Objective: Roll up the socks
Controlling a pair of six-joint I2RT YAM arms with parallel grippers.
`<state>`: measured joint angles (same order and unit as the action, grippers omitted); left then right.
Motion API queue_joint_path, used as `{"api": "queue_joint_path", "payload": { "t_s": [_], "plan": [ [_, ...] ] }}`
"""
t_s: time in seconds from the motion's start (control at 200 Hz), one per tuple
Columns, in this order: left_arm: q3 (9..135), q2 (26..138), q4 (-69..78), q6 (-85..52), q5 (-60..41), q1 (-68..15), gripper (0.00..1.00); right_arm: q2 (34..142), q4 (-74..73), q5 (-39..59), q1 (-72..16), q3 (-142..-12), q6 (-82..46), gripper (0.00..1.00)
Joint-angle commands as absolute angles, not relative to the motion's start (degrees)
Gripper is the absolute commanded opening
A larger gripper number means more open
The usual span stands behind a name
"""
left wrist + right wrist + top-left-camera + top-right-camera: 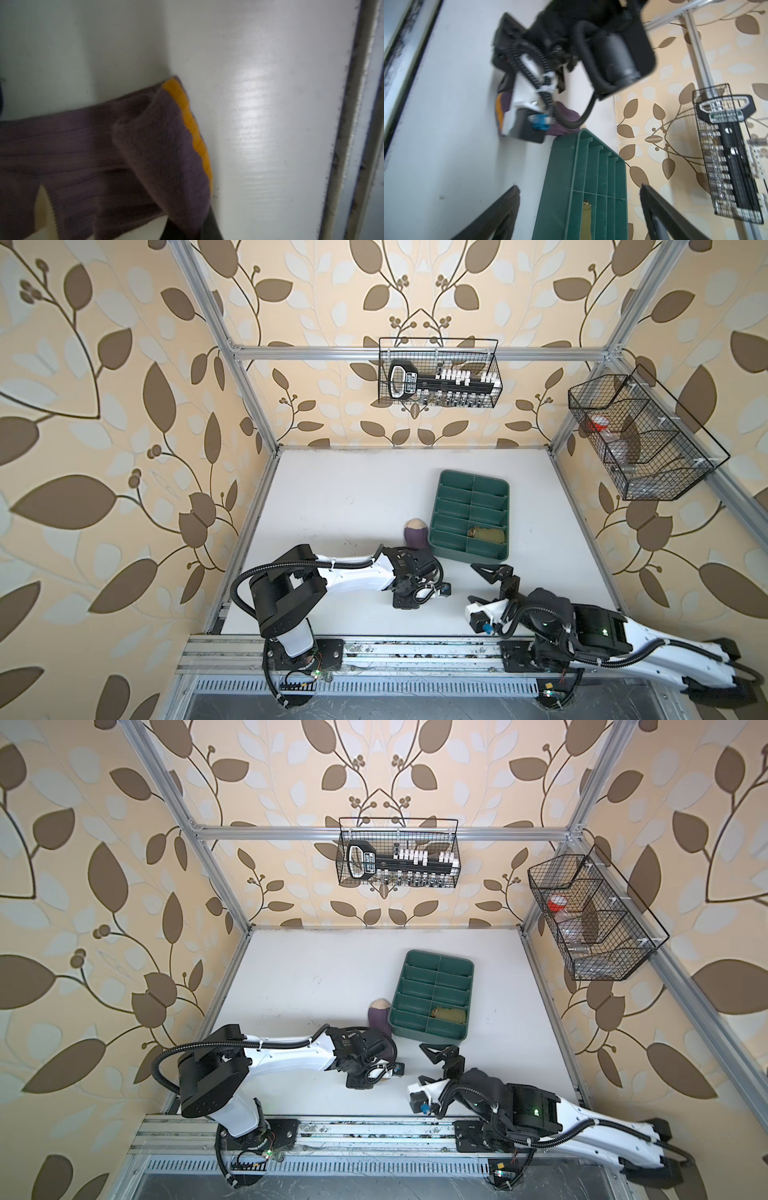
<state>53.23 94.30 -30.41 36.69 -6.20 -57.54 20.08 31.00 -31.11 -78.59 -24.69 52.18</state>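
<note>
The purple sock [417, 534] lies on the white table just left of the dark green tray [469, 556], its beige toe pointing to the back. My left gripper [422, 556] sits over its near end; in the left wrist view the gripper [187, 230] is shut on the folded cuff of the purple sock [162, 145], which has a yellow stripe. The olive sock [489, 534] lies rolled in a near right compartment of the tray. My right gripper [478, 585] stands open and empty in front of the tray [560, 166], facing the left gripper.
Two black wire baskets hang on the frame, one at the back [438, 373] and one on the right [640, 439]. An aluminium rail [374, 649] carrying both arm bases runs along the table's front edge. The left arm's wrist [591, 41] fills much of the right wrist view.
</note>
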Motion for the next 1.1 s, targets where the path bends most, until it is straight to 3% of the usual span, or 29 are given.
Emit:
{"api": "queue_joint_path", "payload": {
  "t_s": [0.0,0.14,0.23,0.43,0.65,1.095],
  "plan": [
    [55.6,94.6,-37.0,36.0,-14.2,-54.3,0.00,22.1,37.2,-44.7,-87.7,-23.5,51.3,0.90],
    [57.4,96.5,-38.9,36.6,-15.7,-53.7,0.00,30.0,30.4,-48.6,-100.4,-21.7,48.5,0.92],
    [58.2,97.4,-39.5,36.5,-15.8,-53.5,0.00,38.8,18.4,-46.6,-102.1,-21.0,46.2,0.93],
    [58.4,97.7,-39.6,36.4,-16.0,-53.3,0.00,58.2,1.9,-40.3,-97.6,-23.8,37.8,0.88],
    [58.3,97.5,-39.4,36.4,-16.1,-53.2,0.00,71.4,-10.1,-35.2,-93.4,-24.4,34.5,0.86],
    [56.4,94.3,-39.9,36.9,-18.7,-53.2,0.00,79.4,-18.5,-29.8,-80.0,-24.1,33.9,0.71]
  ]
}}
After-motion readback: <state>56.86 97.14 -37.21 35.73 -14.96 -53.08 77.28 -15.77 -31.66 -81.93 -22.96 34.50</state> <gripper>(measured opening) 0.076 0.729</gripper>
